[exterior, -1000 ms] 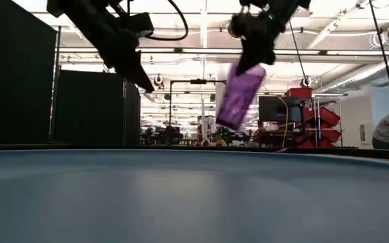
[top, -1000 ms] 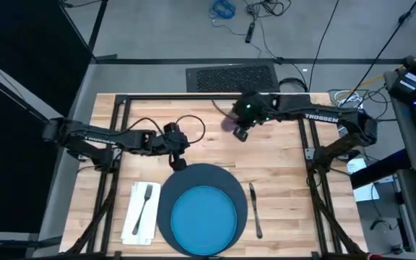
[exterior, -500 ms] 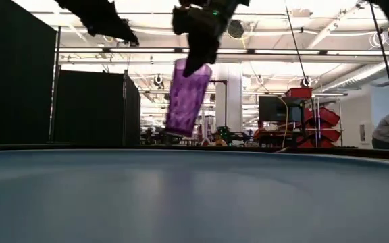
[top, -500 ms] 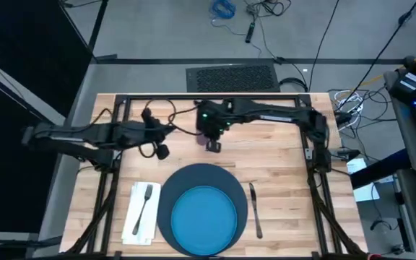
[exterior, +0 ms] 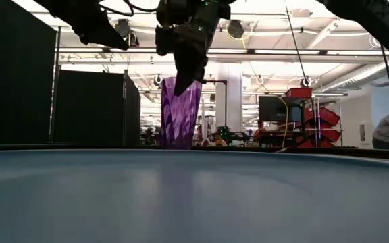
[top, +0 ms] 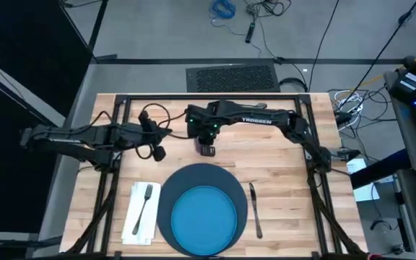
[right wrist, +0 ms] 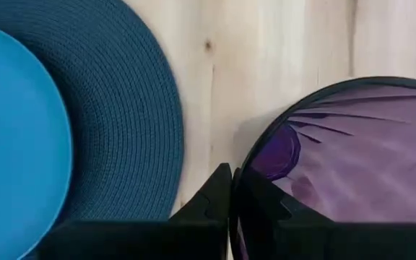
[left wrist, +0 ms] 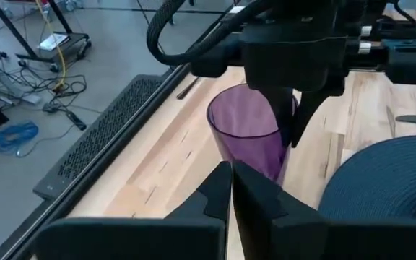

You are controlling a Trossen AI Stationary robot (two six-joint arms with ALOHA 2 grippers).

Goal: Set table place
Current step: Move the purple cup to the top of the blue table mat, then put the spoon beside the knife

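The small purple cup stands upright just beyond the far rim of the dark navy mat; the foreground hides its base in the low view. My right gripper is above it, shut on its rim. The bright blue plate lies on the mat. A white napkin with the fork on it lies left of the mat, and the knife lies to its right. My left gripper hovers shut a little left of the cup. My right gripper pinches the cup's rim on the side facing the mat, one finger inside the cup and one outside. The fingers come from above, pointing down. The cup hangs or stands upright below them; I cannot tell whether its base touches the table.
Bare wooden table stretches to the right of the cup and beyond it. A black frame runs along the far edge, with uprights at both sides. A looped cable hangs on my left arm.
My right gripper has carried the cup toward the table's left edge and down. The cup has swung from tilted to upright just beyond the mat. My left gripper has drawn back toward the left edge, away from the mat.
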